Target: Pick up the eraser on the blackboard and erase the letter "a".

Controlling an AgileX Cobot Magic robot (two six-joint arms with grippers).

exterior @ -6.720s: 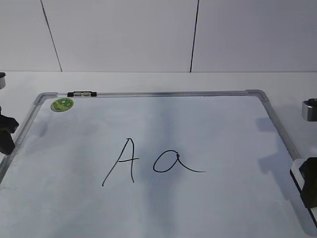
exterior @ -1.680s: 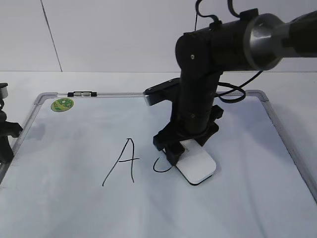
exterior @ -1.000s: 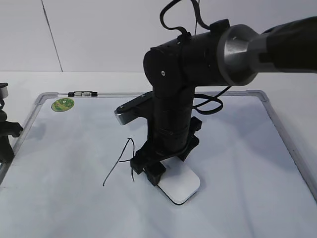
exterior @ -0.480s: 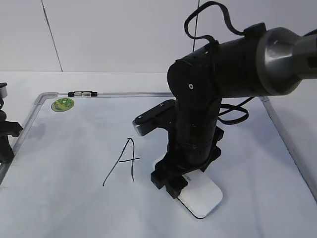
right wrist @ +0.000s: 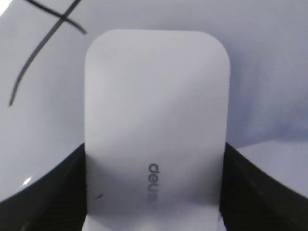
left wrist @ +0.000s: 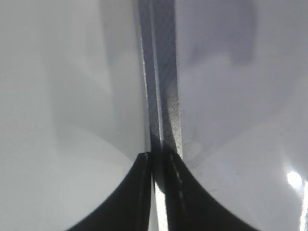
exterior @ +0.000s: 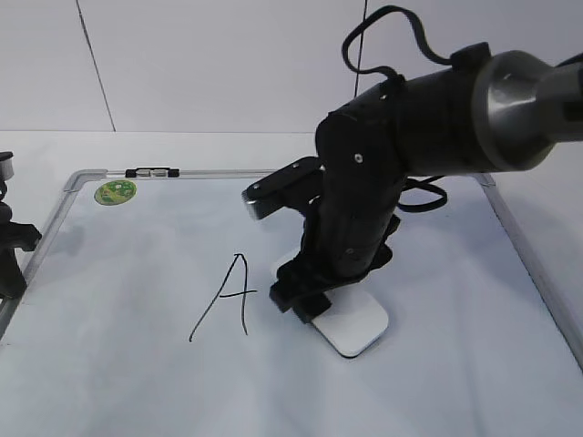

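Gripping the white eraser [exterior: 351,324] by its two long sides, the right pincer [exterior: 305,305] presses it flat on the whiteboard [exterior: 137,382], just right of the capital "A" [exterior: 225,296]; no lowercase "a" is visible. The left pincer [left wrist: 156,192] sits clenched with nothing in it over the board's grey frame [left wrist: 161,91] at the left edge, well apart from the eraser.

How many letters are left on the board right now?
1: the capital A on the board, left of the eraser in the right gripper. Traces beneath the eraser could be hidden.
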